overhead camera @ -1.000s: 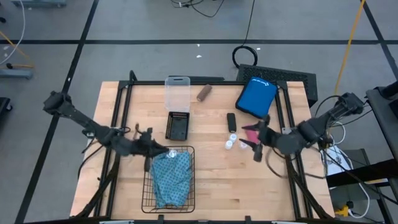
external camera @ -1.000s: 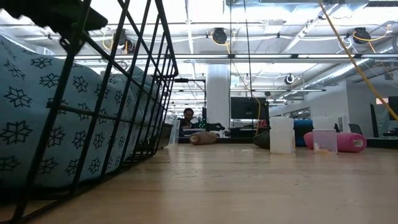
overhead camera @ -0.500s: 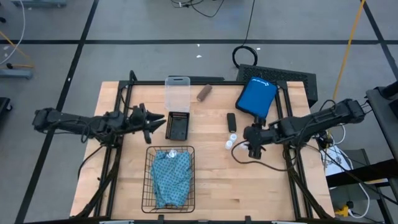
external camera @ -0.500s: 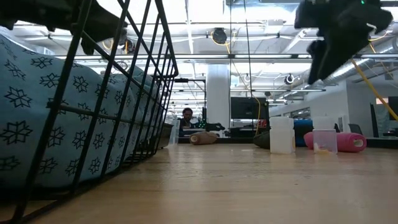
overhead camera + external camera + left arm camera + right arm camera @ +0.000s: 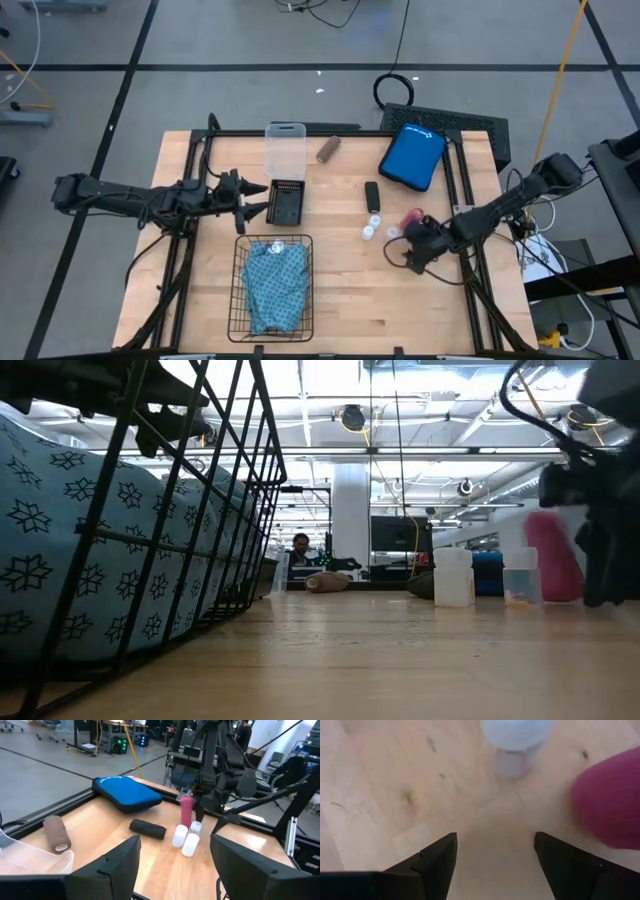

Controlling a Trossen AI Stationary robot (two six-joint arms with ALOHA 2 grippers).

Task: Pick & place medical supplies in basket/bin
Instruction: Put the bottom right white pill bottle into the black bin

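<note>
While the right arm reaches in low from the table's right edge, its gripper (image 5: 416, 247) hangs just above the wood with its fingers (image 5: 432, 862) apart and nothing between them. Just beyond its tips stand a white-capped vial (image 5: 516, 740) and the pink roll (image 5: 410, 218), the roll tilted and apparently untouched by the gripper. Two vials (image 5: 370, 227) sit together left of the roll, and the black block (image 5: 371, 194) lies just beyond them, toward the far side.

At the left, the left arm stretches nearly level across the table's left half, its gripper (image 5: 252, 199) pointing right, just beside the small black tray (image 5: 287, 201). Its fingers (image 5: 109, 862) are spread wide and hold nothing.

Near the front edge, the basket (image 5: 240, 300) holds the teal cloth (image 5: 275, 285), which fills most of it. The brown roll (image 5: 328, 149) lies at the far side, between a clear box (image 5: 285, 146) and a blue pouch (image 5: 412, 157). Across the room, in the low view, a person (image 5: 302, 544) sits behind the table.
</note>
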